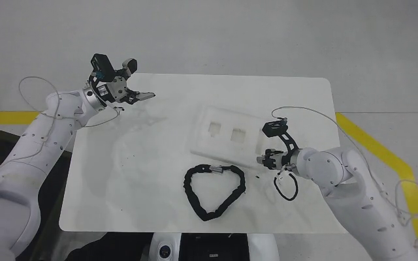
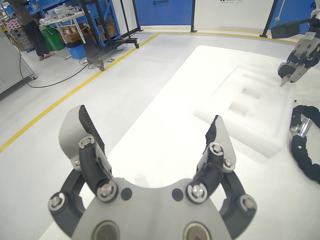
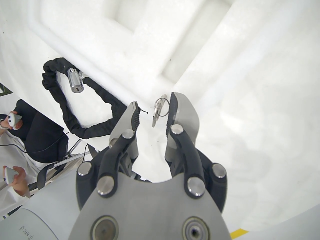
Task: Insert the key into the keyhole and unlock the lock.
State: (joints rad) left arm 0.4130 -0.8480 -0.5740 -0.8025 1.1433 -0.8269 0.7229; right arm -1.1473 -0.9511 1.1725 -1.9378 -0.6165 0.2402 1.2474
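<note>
Key with one ring sits off the tray corner nearest the right arm, between the fingers of the right gripper. Jaws part-spread: key leans on one pad, clear gap to the other finger, so not pinched. Cannot tell if the key's tip rests on the table. Left wrist view catches the same key from farther off, poking out past the right gripper's tip at the tray's corner. Right wrist view gives the keyhole in the end face of the lock's chrome cylinder. Top view gives the whole lock: a black sleeved chain in a closed loop, just beside the tray's robot-side edge, cylinder toward the tray. Tray is white foam with three recesses. A small wire loop lies in one. Left gripper, jaws wide apart and holding nothing, is well apart from the tray, off its far left side. Count: one key, one lock, one tray, three recesses.
</note>
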